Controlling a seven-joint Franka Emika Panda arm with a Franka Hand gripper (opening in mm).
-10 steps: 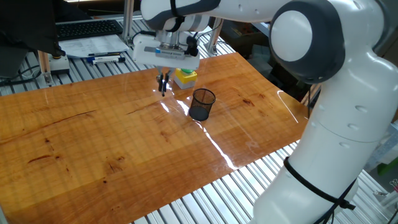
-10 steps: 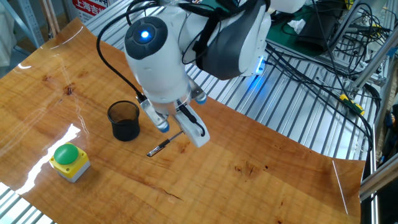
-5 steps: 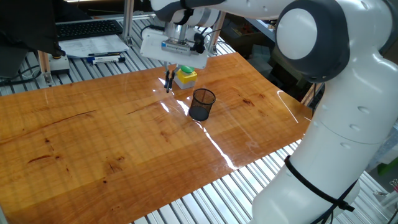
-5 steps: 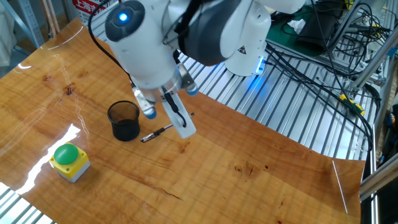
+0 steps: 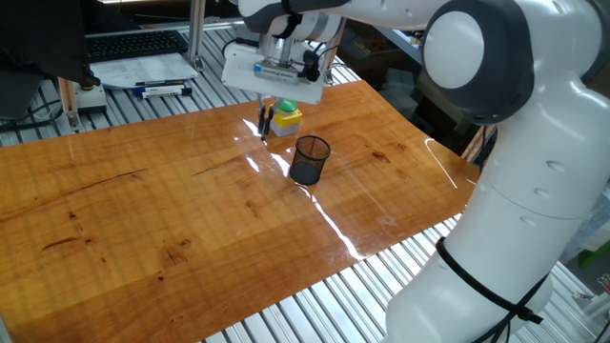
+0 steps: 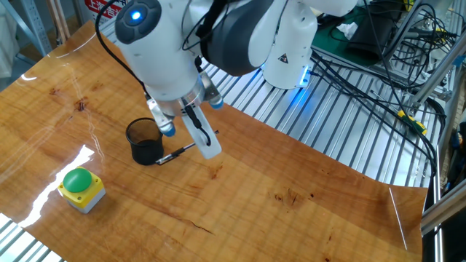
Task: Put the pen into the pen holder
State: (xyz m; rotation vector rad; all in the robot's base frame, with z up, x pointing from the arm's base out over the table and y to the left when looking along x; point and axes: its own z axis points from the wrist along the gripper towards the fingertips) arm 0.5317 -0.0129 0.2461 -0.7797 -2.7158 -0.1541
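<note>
Fingers (image 5: 264,122) around pen (image 6: 175,153), beside pen holder (image 6: 145,142)

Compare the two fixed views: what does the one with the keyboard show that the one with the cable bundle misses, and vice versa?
Only the keyboard view: the keyboard and a white-and-blue marker.

Only the cable view: the cable bundle and the pen's full length, tilted, one end low by the pen holder.

Both: the gripper shut on the pen, the pen holder and the yellow box.
</note>
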